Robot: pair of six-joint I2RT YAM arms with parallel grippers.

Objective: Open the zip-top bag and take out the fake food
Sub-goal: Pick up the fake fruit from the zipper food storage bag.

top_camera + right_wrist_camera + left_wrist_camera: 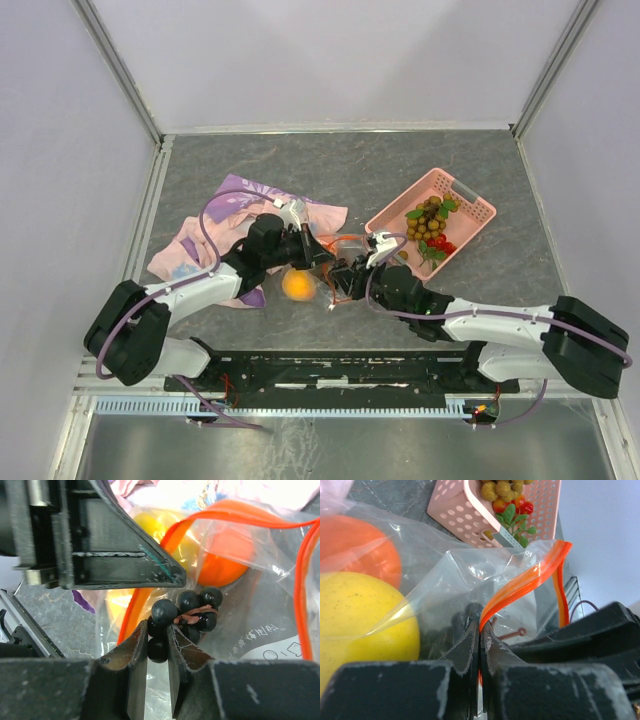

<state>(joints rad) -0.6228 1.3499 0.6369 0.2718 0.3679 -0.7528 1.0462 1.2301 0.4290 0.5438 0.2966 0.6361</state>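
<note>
**ZIP-TOP BAG, MID-TABLETOP, HELD BETWEEN BOTH GRIPPERS**

Zip-top bag [343, 247]: clear, crinkled plastic. Sits near the middle of the tabletop [450, 160], just ahead of the two arms. Mouth open, with the orange-red zip strip [520, 587] parted into a wide loop.

Contents seen through the plastic:
- orange [225, 555], toward the far end of the bag;
- yellow fruit [355, 620], touching the orange and pressed against the film;
- dark grape bunch [192, 611], on a thin reddish-brown stem, lying within the loop of the strip at the mouth.

Left gripper [479, 630]: closed tight, pinching one lip of the zip strip where it rises from the bag.

Right gripper [157, 630]: drawn narrow, nipping the lowest berries of the dark grape bunch. Cannot tell whether plastic lies between fingers and berries. Sits close under the left gripper, nearly touching.

Surroundings:
- pink basket [480, 205], perforated, right of the bag and apart from it. Holds a tan grape bunch [428, 218], small red fruit [445, 245] and green leaves;
- patterned cloth [235, 212], pink-purple, rumpled, left of and behind the bag, partly under the left arm.
</note>
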